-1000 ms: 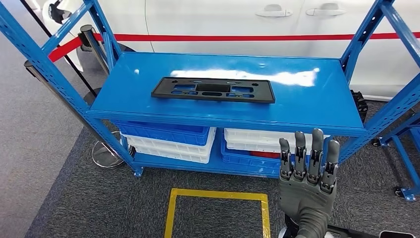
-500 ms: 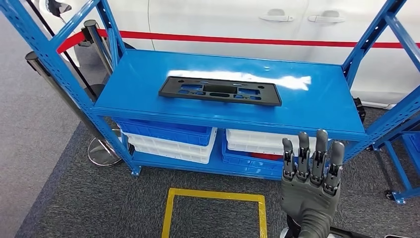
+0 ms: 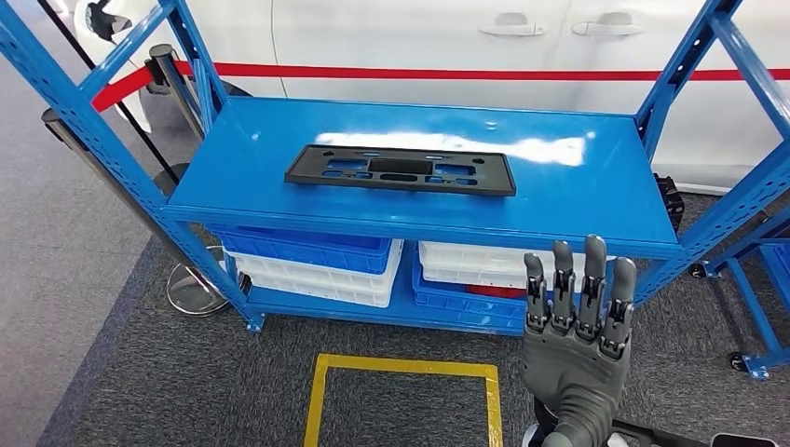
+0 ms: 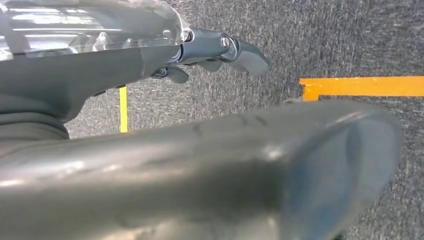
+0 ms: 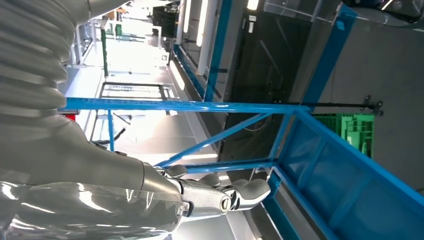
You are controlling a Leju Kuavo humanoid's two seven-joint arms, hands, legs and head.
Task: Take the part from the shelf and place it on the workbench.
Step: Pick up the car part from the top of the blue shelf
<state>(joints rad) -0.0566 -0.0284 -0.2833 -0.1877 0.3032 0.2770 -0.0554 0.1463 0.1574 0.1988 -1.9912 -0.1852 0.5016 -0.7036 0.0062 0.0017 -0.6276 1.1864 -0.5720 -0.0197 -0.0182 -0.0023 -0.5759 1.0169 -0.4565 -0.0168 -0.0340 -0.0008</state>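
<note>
From my remote station, the right robot hand (image 3: pixel 578 321) stands raised on its silver arm at the near right of the head view, palm toward the camera, fingers (image 3: pixel 593 279) straight, slightly apart and pointing up, holding nothing. It hangs in front of the shelf's (image 3: pixel 596 177) near edge, well apart from the part (image 3: pixel 401 170). The part, a flat black plate with cut-outs, lies on the blue top shelf, left of centre, its long side running left to right, untouched. Under it, blue and white bins (image 3: pixel 321 265) sit on the lower level. A yellow square (image 3: pixel 405 368) marks the grey carpet near me, left of the raised arm. A white car (image 3: pixel 419 37) behind a red barrier belt stands beyond the shelf.

In the right wrist view the thumb (image 5: pixel 250 192) and fingers extend before blue framing. The left robot hand (image 4: pixel 220 50) hangs over the carpet in its wrist view, fingers loosely curled with nothing in them; whether it is fully closed I cannot tell.
</note>
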